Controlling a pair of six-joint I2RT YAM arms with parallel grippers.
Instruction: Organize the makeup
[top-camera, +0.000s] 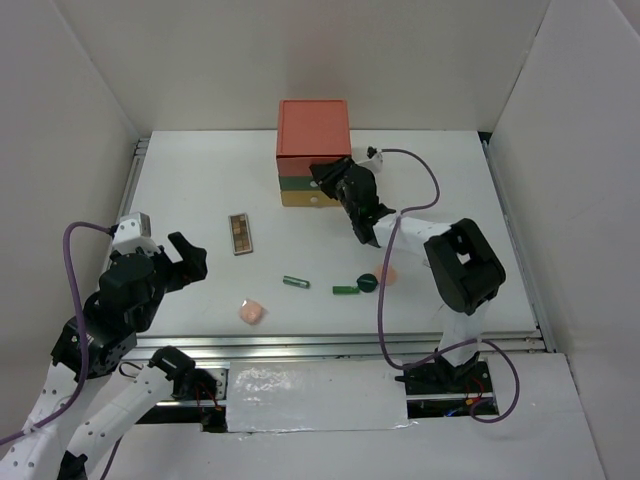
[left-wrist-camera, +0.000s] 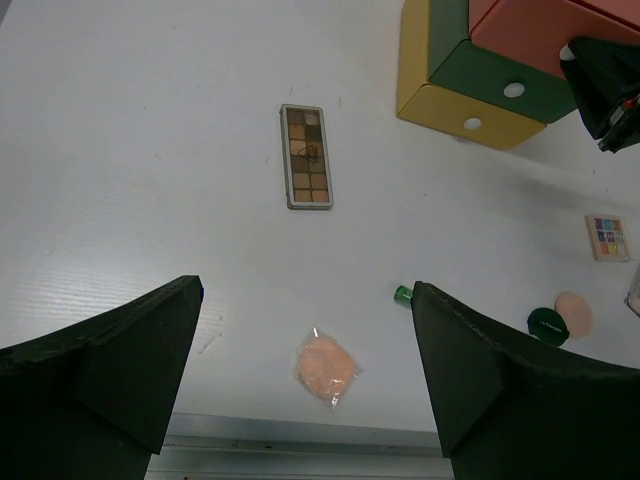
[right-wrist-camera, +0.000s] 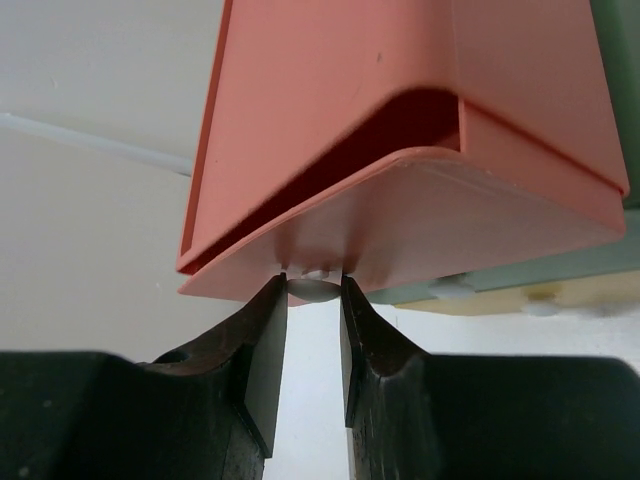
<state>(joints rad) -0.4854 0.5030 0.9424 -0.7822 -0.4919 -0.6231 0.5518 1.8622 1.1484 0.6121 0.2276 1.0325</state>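
White counter (top-camera: 200, 200); compact (left-wrist-camera: 547, 323) lettering too small to read. My right end effector (right-wrist-camera: 313, 300) pinches red drawer (right-wrist-camera: 400, 220) knob (right-wrist-camera: 312, 288); left end effector (left-wrist-camera: 305, 290) spread, puff (left-wrist-camera: 327, 366) showing between its fingers.

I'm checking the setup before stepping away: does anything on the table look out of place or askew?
The red top drawer of the stacked box sits slightly pulled out, a dark gap above its front, with the right gripper shut on its knob. The makeup lies scattered, but nothing looks spilled or damaged.

Two palettes (left-wrist-camera: 306, 156), two tubes (top-camera: 295, 282), two puffs (top-camera: 253, 311) — one compact (top-camera: 367, 283), one box (top-camera: 313, 130).
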